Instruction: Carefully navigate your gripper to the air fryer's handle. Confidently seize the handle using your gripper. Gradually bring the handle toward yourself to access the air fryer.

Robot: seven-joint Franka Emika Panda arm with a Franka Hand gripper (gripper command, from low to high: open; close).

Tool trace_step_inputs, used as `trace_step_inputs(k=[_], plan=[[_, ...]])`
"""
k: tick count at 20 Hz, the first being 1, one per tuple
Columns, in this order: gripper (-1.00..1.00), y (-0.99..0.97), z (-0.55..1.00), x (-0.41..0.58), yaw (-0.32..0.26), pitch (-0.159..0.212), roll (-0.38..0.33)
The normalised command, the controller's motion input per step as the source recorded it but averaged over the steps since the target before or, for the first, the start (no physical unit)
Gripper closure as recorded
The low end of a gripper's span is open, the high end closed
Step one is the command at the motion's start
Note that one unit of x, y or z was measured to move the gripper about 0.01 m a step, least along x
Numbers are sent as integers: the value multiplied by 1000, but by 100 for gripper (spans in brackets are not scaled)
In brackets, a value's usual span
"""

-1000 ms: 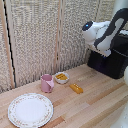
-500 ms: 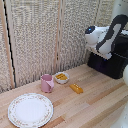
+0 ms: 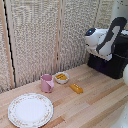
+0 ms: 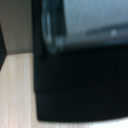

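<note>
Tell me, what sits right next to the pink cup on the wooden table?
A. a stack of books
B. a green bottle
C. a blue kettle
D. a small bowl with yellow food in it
D: in the exterior view a small bowl holding yellow food sits beside the pink cup on the table.

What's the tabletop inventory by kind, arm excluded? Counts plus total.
Air fryer: 1
Pink cup: 1
Small bowl with yellow contents: 1
Plate: 1
Loose yellow-orange item on the table, too small to identify: 1
Total: 5
</note>
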Motion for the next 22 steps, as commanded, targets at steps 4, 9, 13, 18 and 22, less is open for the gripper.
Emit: trace_step_inputs(k=[4, 9, 13, 18, 22], plan=[[100, -1, 30, 34, -9, 7, 95], [100, -103, 208, 19, -1, 10, 250], [100, -41, 211, 7, 0, 121, 308], [100, 145, 0, 0, 4, 217, 368], [100, 351, 0, 9, 0, 197, 363]])
